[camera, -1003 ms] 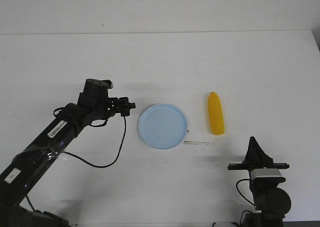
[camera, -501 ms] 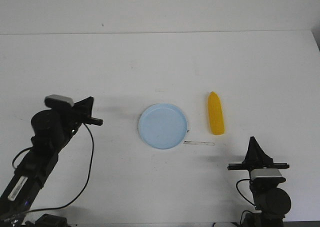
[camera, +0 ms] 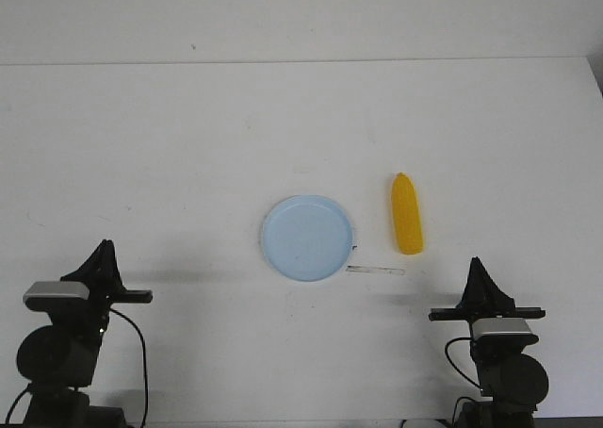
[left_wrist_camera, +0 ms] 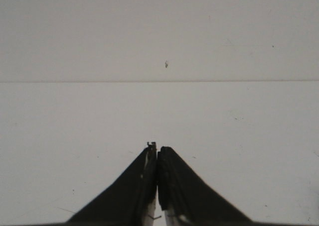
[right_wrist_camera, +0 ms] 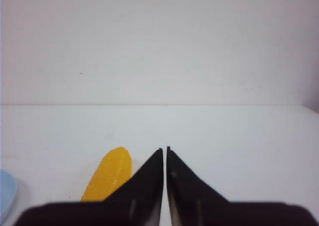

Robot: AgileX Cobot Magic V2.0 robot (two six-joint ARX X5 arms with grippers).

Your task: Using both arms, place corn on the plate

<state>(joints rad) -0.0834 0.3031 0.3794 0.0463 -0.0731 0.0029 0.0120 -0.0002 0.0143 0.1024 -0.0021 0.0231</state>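
Observation:
The pale blue plate lies flat at the middle of the white table. The yellow corn lies on the table just right of the plate, its tapered end pointing away. It also shows in the right wrist view, with the plate's edge beside it. My left gripper is shut and empty at the near left, far from the plate. In the left wrist view it faces bare table. My right gripper is shut and empty at the near right, a little nearer than the corn; in its wrist view it points past the corn.
A thin pale strip lies on the table between the plate and the right gripper. The table's far edge meets a white wall. The table's right corner shows at the far right.
My left arm has pulled back from beside the plate's left edge to the near left corner. The right arm, the corn and the plate have not moved.

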